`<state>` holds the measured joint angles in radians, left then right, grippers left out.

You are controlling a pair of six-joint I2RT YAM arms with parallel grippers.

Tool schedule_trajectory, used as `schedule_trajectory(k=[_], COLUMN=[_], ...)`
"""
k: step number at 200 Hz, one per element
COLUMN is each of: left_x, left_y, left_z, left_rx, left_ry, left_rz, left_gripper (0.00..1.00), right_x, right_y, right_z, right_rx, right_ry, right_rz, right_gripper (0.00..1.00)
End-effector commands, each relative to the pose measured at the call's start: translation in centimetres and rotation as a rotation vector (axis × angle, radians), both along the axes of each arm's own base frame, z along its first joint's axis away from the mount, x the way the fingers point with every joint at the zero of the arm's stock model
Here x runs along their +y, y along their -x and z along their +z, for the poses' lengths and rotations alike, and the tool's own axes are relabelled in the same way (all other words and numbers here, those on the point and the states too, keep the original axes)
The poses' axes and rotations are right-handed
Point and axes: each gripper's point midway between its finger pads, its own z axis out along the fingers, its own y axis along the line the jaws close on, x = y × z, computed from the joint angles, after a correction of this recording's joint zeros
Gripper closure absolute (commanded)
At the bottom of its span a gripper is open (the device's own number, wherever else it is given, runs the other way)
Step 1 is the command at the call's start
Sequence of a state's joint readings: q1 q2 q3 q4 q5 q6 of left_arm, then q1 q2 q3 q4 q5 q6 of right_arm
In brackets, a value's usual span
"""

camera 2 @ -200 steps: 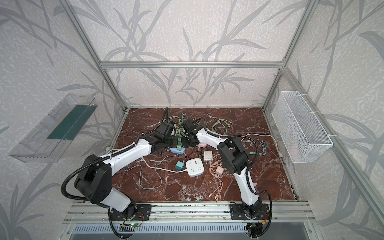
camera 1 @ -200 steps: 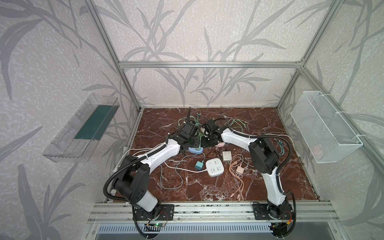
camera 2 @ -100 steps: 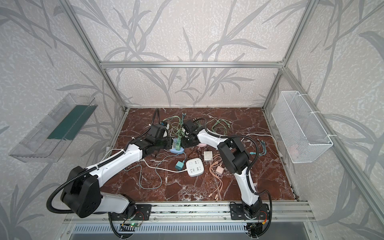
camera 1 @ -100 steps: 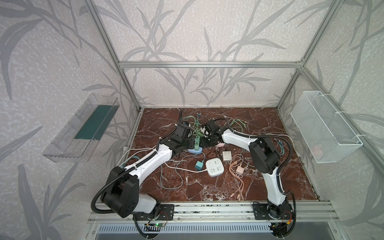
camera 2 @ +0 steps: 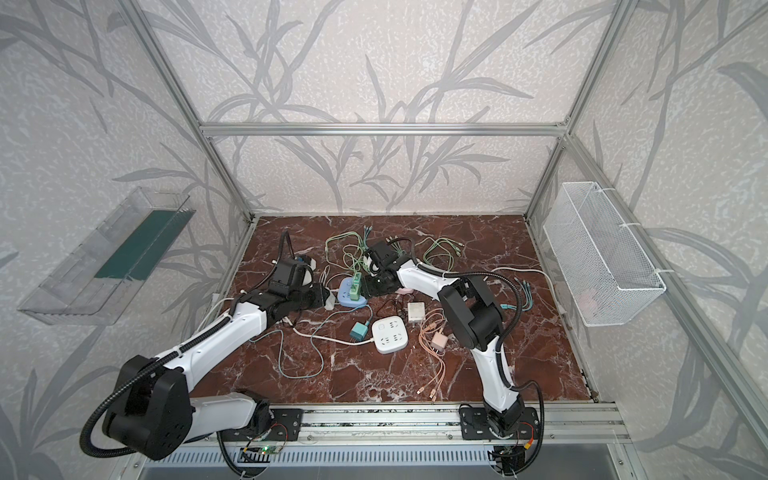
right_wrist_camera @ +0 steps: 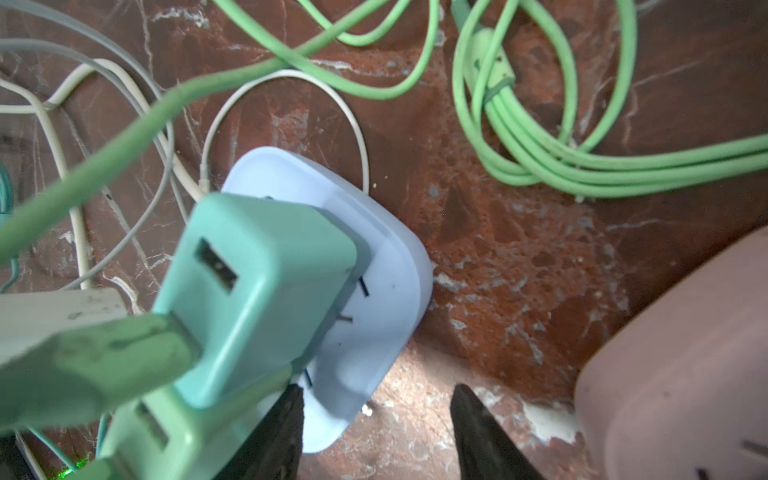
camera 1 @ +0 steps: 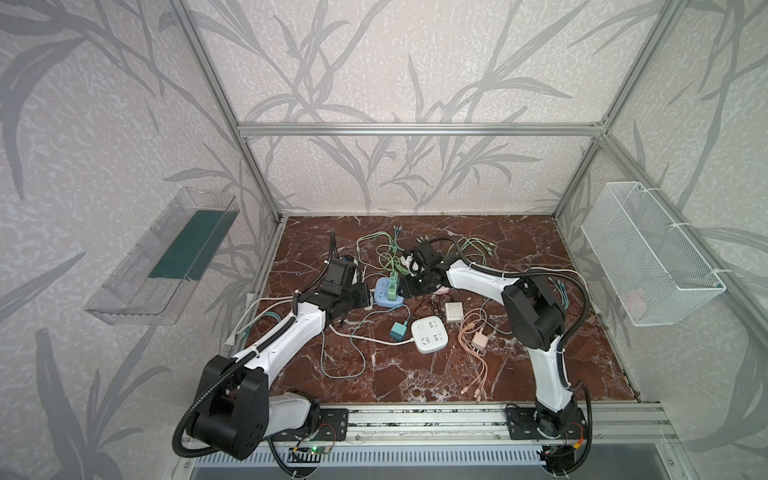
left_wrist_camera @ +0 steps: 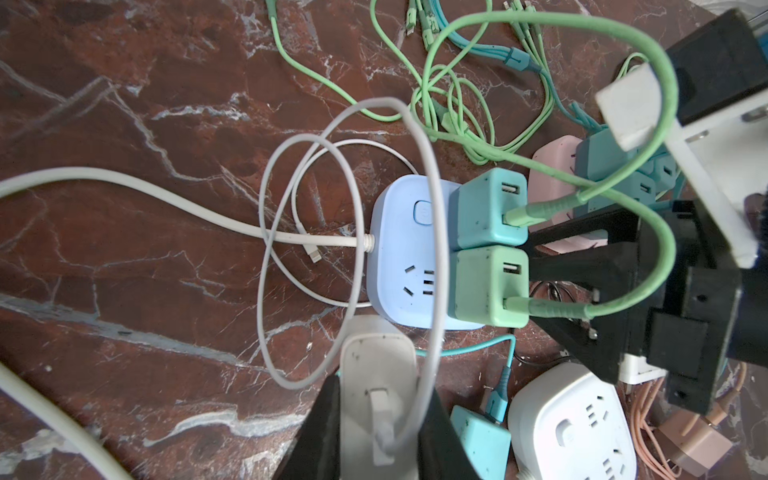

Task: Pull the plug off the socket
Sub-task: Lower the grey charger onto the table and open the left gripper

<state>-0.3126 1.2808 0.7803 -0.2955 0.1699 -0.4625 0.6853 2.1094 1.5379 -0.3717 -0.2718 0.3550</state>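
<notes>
Both top views sit high above the front rail (camera 1: pixel 415 417), looking down and back over the whole worktop (camera 1: pixel 415 382). Wrist cams hang super close to the blue socket (left_wrist_camera: pixel 395 232), facing it from opposite sides, so all four share it.

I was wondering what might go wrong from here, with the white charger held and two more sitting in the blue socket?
1. The thin cable of the white charger loops across the blue socket; carrying it off in the left gripper may drag the socket.
2. A green cable arches over the open right gripper and could snag.
3. The teal charger and green charger sit tight together, so a pinch may catch both.
</notes>
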Motion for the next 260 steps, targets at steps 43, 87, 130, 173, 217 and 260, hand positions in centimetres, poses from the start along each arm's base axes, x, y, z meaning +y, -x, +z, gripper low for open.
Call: schedule_trajectory(k=[43,87,130,173,217,260], left_x=[0.2,1.1,1.3,1.8,2.7,3.6], left_y=[0.6,0.8,0.4,0.5,1.4,2.2], left_z=[-1.9,-3.7,-4.2,-4.9,-5.9,-7.0], left_rx=[0.058,0.100,0.106,0.118,0.158,0.215], left_ry=[0.102,0.089,0.124,0.152,0.162,0.135], left_rz=[0.030,0.065,0.085,0.100,0.132,0.160], left_gripper=[0.90,0.89,0.90,0.89,0.81,0.66], right_x=[0.3,0.1,-0.1,-0.4,-0.2,-0.3], right_y=[0.2,0.3,0.6,0.8,0.9,1.1], right_z=[3.1,3.2,3.5,3.2,3.2,2.9], right_rx=[-0.073,-0.076,-0.086,-0.082,-0.077,-0.069], right_ry=[-0.063,-0.065,-0.070,-0.066,-0.075,-0.071], right_rz=[0.038,0.037,0.039,0.039,0.043,0.042], right_gripper=[0.41,0.41,0.41,0.41,0.41,0.40])
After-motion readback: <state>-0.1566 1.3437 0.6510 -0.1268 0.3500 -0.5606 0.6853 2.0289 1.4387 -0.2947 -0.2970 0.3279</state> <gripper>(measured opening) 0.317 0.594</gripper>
